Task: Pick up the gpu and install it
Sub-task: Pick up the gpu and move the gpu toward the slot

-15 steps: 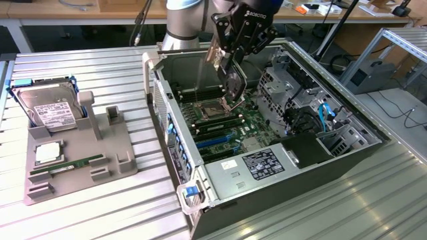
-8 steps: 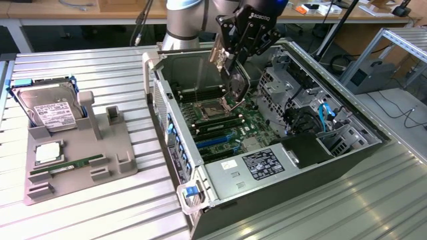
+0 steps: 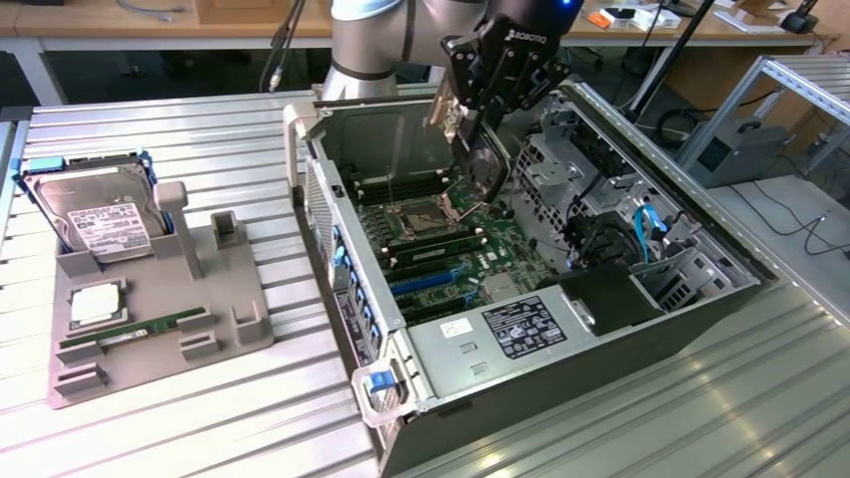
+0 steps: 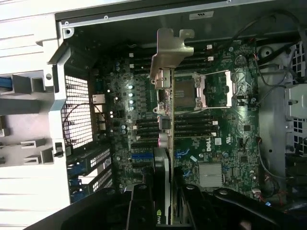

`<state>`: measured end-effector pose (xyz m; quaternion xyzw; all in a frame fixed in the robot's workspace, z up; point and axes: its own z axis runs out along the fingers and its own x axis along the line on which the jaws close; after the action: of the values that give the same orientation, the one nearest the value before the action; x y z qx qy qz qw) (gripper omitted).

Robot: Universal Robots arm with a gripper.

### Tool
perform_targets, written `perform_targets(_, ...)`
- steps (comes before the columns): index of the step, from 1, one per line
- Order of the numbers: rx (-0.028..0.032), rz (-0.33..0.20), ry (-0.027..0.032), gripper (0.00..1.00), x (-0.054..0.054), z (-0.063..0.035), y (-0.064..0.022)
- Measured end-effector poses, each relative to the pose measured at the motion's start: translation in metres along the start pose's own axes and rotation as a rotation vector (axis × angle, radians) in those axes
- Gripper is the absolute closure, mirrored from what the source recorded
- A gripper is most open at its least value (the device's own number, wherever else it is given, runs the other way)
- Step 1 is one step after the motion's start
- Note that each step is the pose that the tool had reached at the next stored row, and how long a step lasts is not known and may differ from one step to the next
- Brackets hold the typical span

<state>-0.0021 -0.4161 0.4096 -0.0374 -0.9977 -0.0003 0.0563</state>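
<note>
Pinching gpu (image 3: pixel 485 169) edge-on, tool (image 3: pixel 463 112) hangs over case (image 3: pixel 398 139), upper centre of frame. Risk: gpu looks tilted, could clip socket (image 3: pixel 428 211), or bracket (image 4: pixel 169 48) snags case wall.

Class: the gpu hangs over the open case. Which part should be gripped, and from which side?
Pinch the gpu across its two flat faces, coming from above its long edge, as the end effector does. The card is thin and stands on edge, so its faces give flat contact and the metal bracket is free.
</note>
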Motion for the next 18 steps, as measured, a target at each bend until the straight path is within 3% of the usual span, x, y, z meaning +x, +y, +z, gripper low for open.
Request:
perform_targets(1, -0.0021, 0.0, -0.0267, 0.73, 0.0, 0.0001, 0.0)
perform_targets(2, -0.0044, 0.0, -0.0601, 0.73, 0.0002, 0.0002, 0.0)
perform_targets(3, -0.0063, 0.0, -0.0848, 0.73, 0.0004, 0.0004, 0.0)
perform_targets(4, -0.0073, 0.0, -0.0938, 0.73, 0.0004, 0.0005, 0.0)
perform_targets(5, -0.0075, 0.0, -0.0972, 0.73, 0.0004, 0.0005, 0.0)
perform_targets(6, -0.008, 0.0, -0.1078, 0.73, 0.0005, 0.0004, 0.0)
perform_targets(12, -0.008, -0.001, -0.1081, 0.73, 0.0005, 0.0004, 0.0)
perform_targets(18, -0.0037, 0.0, -0.1083, 0.73, -0.0049, 0.0015, 0.0004)
